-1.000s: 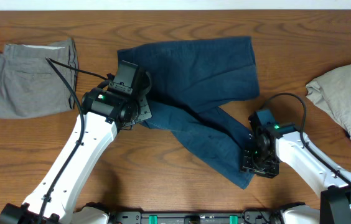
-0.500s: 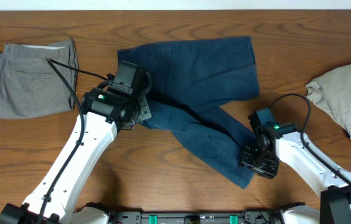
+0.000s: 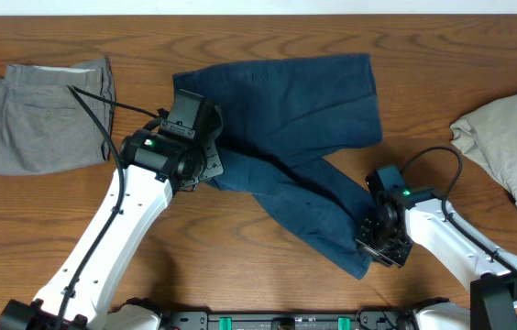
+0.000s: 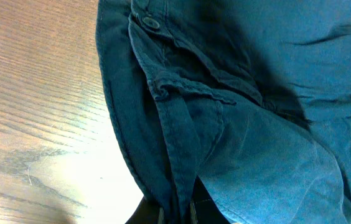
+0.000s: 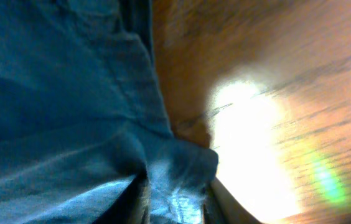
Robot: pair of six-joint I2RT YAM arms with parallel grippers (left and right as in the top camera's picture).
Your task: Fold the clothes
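Since one second ago, my right hand (image 3: 368, 241) has shifted slightly toward the near edge of the surface (image 3: 240, 266), and its jaws have narrowed onto cloth. My left hand (image 3: 205, 163) has not moved.

1. Clothes (image 3: 286, 110): one dark navy garment with two wide legs, lying near the middle of the surface. One leg lies flat toward the far edge. The other runs diagonally toward the near right.
2. Left hand: clenched on the waistband edge at the garment's left side. In my left wrist view, the band, with a button (image 4: 150, 23) on it, runs down into the jaws.
3. Right hand: grasping the hem corner of the diagonal leg. In my right wrist view, the cloth sits bunched between the jaws.
4. Grey shorts (image 3: 43, 115) lie folded at far left. A beige garment (image 3: 511, 137) lies at the right edge. Both are well apart from the clothes.
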